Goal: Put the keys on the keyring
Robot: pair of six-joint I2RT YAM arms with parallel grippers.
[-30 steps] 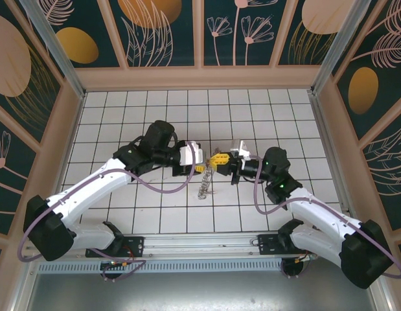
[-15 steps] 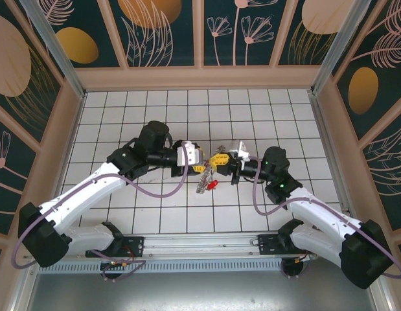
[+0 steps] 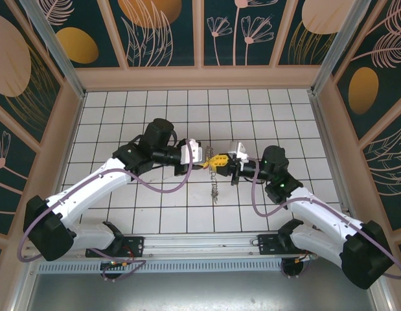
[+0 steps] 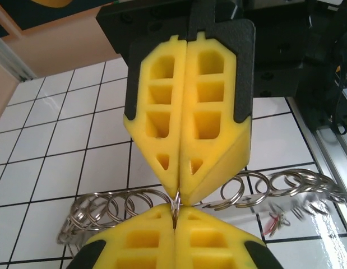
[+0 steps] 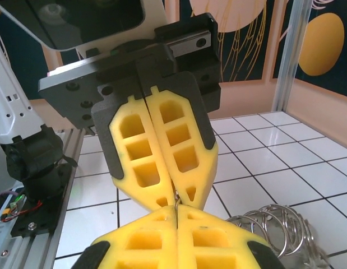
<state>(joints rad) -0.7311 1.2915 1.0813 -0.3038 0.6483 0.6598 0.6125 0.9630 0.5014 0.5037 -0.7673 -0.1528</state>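
L fingers (image 4: 134,245) & R fingers (image 5: 212,246) both pinch keyring (image 4: 114,206), silvery looped chain; red key (image 4: 272,225) prob. hanging.

Both arms reach inward from the near edge, elbows out, wrists level. The left gripper (image 3: 205,162) and the right gripper (image 3: 217,161) meet tip to tip at the middle, each with its jaws pressed closed.

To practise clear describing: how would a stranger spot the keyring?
Find the white tiled floor, then its middle, where two pairs of yellow jaws meet tip to tip. The keyring hangs from them: a thin loop crowded with silvery rings, unlike the purple cables.
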